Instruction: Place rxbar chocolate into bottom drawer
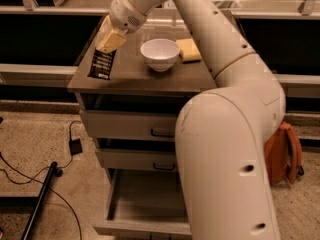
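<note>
My gripper [109, 44] is shut on the top end of the rxbar chocolate [101, 64], a flat black bar with pale lettering. The bar hangs upright above the front left corner of the cabinet top. The bottom drawer [145, 204] stands pulled open at the foot of the cabinet, its plain grey inside bare; my arm hides its right part.
A white bowl [160, 53] and a yellow sponge-like block [189, 49] sit on the cabinet top [135, 74]. Two upper drawers [135, 126] are shut. An orange backpack [286, 154] leans at the right. Cables and a black pole [42, 194] lie on the floor at left.
</note>
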Controlling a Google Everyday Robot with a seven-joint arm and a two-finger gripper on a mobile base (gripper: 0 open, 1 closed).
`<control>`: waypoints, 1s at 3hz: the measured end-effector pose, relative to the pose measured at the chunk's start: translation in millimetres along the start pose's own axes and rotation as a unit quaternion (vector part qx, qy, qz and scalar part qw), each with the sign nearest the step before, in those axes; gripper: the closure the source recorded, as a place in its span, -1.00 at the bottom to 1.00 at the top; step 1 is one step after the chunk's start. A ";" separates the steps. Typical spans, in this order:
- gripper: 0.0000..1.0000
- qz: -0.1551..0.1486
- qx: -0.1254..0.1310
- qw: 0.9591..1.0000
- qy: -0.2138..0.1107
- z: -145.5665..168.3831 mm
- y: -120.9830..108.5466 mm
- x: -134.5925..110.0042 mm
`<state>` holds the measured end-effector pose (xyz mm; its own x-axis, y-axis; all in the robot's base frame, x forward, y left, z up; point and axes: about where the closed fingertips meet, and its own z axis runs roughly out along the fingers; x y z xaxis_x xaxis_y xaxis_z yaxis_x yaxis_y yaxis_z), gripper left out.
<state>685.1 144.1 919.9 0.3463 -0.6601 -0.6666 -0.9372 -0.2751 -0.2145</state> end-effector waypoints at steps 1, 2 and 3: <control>1.00 0.003 0.008 0.998 0.067 -29.9 29.1 -1.3; 1.00 0.070 0.104 0.986 0.108 -111.6 85.4 -25.1; 1.00 0.128 0.137 0.973 0.136 -147.1 148.8 -9.8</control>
<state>548.4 6.7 999.5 0.0625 -0.8530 -0.5181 -0.9573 0.0956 -0.2729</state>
